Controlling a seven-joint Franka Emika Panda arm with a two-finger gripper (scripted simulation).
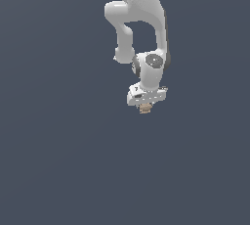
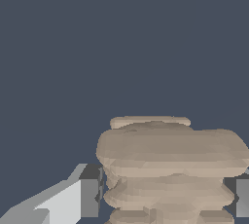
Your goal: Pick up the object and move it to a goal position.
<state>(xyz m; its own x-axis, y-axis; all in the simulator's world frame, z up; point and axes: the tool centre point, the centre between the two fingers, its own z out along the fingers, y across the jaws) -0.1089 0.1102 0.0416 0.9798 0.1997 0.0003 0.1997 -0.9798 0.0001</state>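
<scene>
The object [image 1: 144, 108] is a tiny tan-beige lumpy thing with faint darker bands, just under the white gripper block in the exterior view. In the wrist view the object [image 2: 170, 169] fills the space between my two fingers [image 2: 90, 196], which press on it from both sides. My gripper [image 1: 145, 105] is shut on the object, at the end of the white arm that comes down from the top of the exterior view. The fingertips are mostly hidden by the object and the gripper block.
A plain dark blue-grey background [image 1: 58, 146] surrounds the arm on every side in both views. No other object, container or edge shows.
</scene>
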